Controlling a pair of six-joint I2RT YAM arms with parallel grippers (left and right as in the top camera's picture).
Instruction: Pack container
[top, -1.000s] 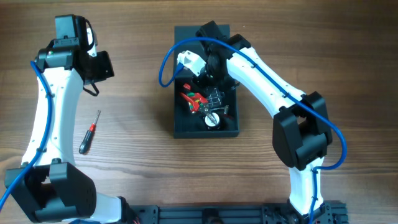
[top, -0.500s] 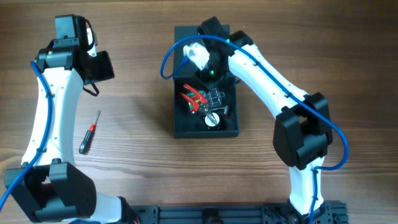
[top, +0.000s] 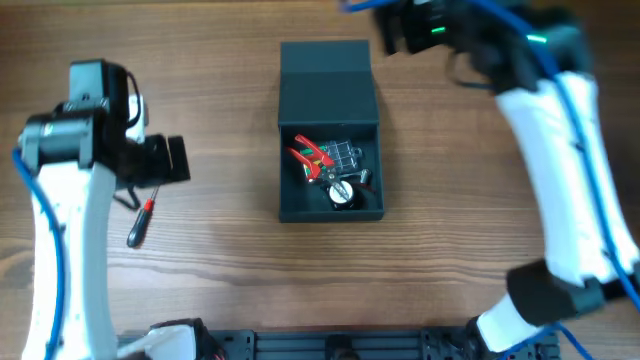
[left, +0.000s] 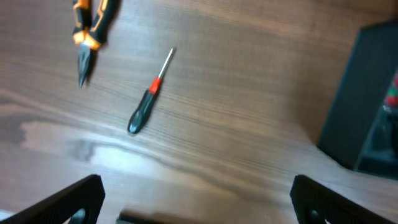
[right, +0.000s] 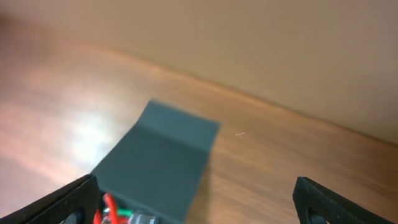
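Two tools lie outside the container (top: 328, 85), which sits open at the middle of the tabletop (top: 220, 300): a screwdriver (left: 148, 99) and pliers (left: 90, 31). Our left end effector (left: 198, 202) hangs near them, spread wide and empty; the right end effector (right: 199, 202), beyond the container, is equally bare. We should line the jaws across the screwdriver's handle before descending

The open container (top: 328, 90) holds red-handled tools (top: 312, 160), while a screwdriver (top: 140, 222) lies left on the table (top: 230, 280).
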